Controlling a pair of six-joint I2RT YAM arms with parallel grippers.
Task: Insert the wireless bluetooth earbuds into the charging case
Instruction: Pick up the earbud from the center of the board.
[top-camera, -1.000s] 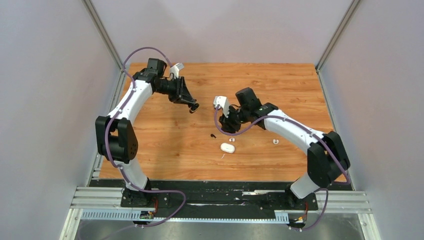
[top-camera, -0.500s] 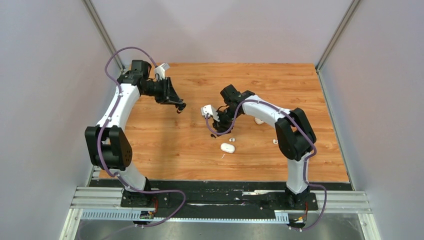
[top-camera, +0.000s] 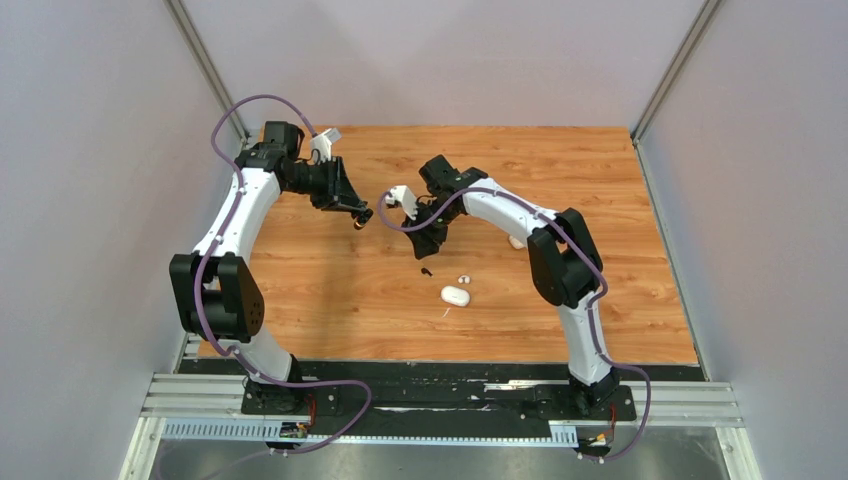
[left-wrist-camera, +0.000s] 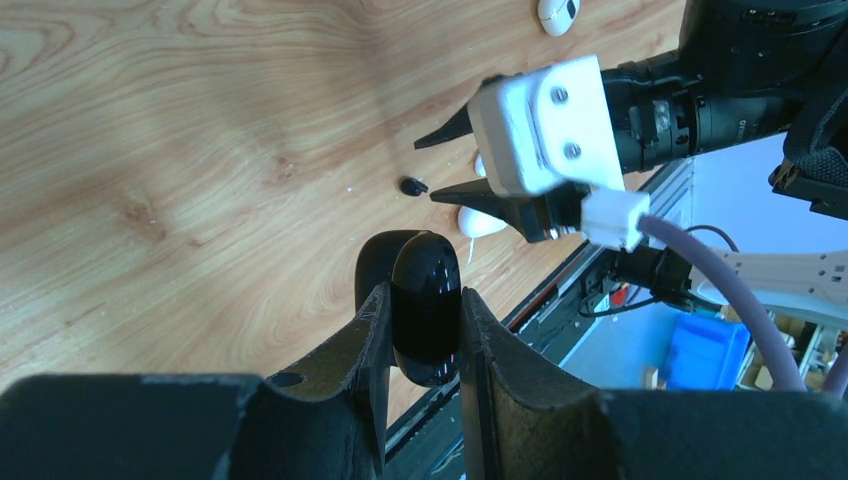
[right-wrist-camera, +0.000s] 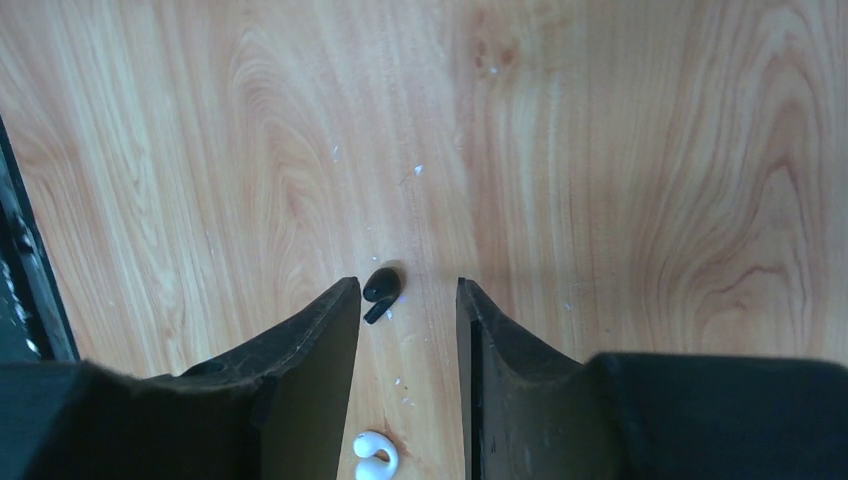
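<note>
Toward the table's (top-camera: 330, 300) left rear, the left gripper (top-camera: 361, 214) clasps a charging case (left-wrist-camera: 426, 305) between its fingers, clear of the tabletop. Facing it from the right at mid-table, the right gripper (right-wrist-camera: 405, 287) hangs over an earbud (right-wrist-camera: 380, 290) lying in the gap between its parted fingers. A second earbud (top-camera: 464, 279) lies just right of the first, and a second case (top-camera: 455, 296) rests just in front of it.

The wooden table (top-camera: 330, 290) bears a black earbud (top-camera: 426, 271), a white earbud (top-camera: 464, 279) and a white case (top-camera: 455, 296).

Bright, even overhead light, faint shadows, blurred wrist-view foregrounds
</note>
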